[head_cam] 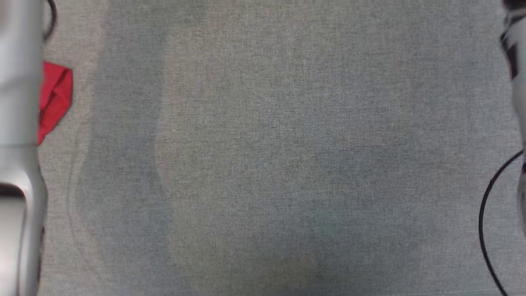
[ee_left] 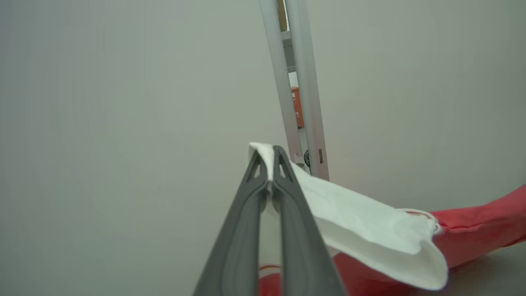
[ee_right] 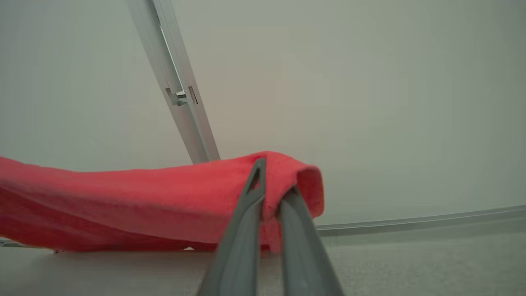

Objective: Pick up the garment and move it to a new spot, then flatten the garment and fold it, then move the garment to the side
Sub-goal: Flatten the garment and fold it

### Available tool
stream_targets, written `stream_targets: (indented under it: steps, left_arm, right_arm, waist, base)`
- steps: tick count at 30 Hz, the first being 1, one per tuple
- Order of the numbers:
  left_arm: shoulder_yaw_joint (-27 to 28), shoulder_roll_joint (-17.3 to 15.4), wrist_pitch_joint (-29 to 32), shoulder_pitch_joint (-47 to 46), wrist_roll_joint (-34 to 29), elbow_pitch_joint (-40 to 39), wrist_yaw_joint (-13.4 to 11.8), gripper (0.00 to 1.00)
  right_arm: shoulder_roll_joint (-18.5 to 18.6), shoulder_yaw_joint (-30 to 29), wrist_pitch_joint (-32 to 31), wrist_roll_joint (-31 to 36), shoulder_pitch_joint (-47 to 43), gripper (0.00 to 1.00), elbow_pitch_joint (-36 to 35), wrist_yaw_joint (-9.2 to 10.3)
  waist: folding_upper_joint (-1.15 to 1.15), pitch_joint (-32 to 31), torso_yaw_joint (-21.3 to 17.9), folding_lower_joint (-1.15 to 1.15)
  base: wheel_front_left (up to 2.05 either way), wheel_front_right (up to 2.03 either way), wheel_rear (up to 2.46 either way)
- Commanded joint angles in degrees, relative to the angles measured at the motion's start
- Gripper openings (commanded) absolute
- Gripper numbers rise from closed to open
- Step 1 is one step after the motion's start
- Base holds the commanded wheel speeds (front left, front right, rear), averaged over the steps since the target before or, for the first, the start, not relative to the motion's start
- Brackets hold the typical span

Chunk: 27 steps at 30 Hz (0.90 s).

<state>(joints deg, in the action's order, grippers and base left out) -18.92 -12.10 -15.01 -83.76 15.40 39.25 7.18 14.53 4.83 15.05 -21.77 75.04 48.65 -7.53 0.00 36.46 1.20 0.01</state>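
Observation:
The garment (head_cam: pixel 55 98) is red with a white part; in the head view another red cloth shows at the far left, beside my pale left forearm (head_cam: pixel 16 123). In the left wrist view my left gripper (ee_left: pixel 269 164) is shut on a corner of the garment's white part (ee_left: pixel 361 230), which hangs lifted, with red cloth (ee_left: pixel 481 222) beyond it. In the right wrist view my right gripper (ee_right: pixel 272 185) is shut on a folded red edge of the garment (ee_right: pixel 123 201), held just above the grey surface and stretching off to the left.
The grey cloth-covered table (head_cam: pixel 263 164) spreads across the head view. My right arm (head_cam: pixel 515 49) and a black cable (head_cam: pixel 487 213) run along its right edge. A pale metal post (ee_left: pixel 296 82) (ee_right: pixel 176 82) stands before a plain wall, and a low rail (ee_right: pixel 411 224) lies behind the table.

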Motion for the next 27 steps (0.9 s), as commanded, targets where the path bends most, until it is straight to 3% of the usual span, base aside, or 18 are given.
stream_targets:
  steps: [1, 7, 11, 20, 27]
  left_arm:
    - [0.18, -0.76, -0.2, 3.82, -0.18, -0.52, 0.14, 0.0]
    - [0.46, -2.04, -0.2, 19.53, -0.03, -2.45, 0.26, 0.0]
    - [0.21, -3.2, -0.22, 28.56, 0.79, -3.98, 0.29, 0.0]
    - [-7.52, -8.38, -0.21, 45.86, 1.73, -9.78, 0.24, 0.0]
    - [-12.19, -11.55, -0.21, 54.05, 5.28, -12.45, 0.21, 0.0]
  right_arm:
    - [0.17, 1.07, 0.16, -1.67, -2.42, 0.0, 0.44, 0.08]
    - [1.24, 9.18, -0.25, -9.0, -12.53, 0.0, 3.56, 0.08]
    - [4.09, 16.43, -2.07, -14.09, -18.75, 0.0, 3.2, 0.09]
    - [11.41, 31.64, -5.41, -21.16, -28.32, 0.0, 1.01, 0.1]
    - [15.63, 38.05, -8.23, -26.85, -32.8, 0.0, 0.35, 0.1]
  waist:
    - [0.0, -2.52, 0.57, -0.01]
    - [0.0, -8.44, 1.59, -0.01]
    - [0.0, -12.59, 1.98, -0.01]
    - [0.0, -20.82, 2.89, -0.01]
    - [0.0, -26.88, 3.52, -0.01]
  base:
    - [0.0, 0.0, 0.0]
    - [0.0, 0.0, 0.0]
    - [0.0, 0.0, 0.0]
    - [0.0, 0.0, 0.0]
    - [0.0, 0.0, 0.0]
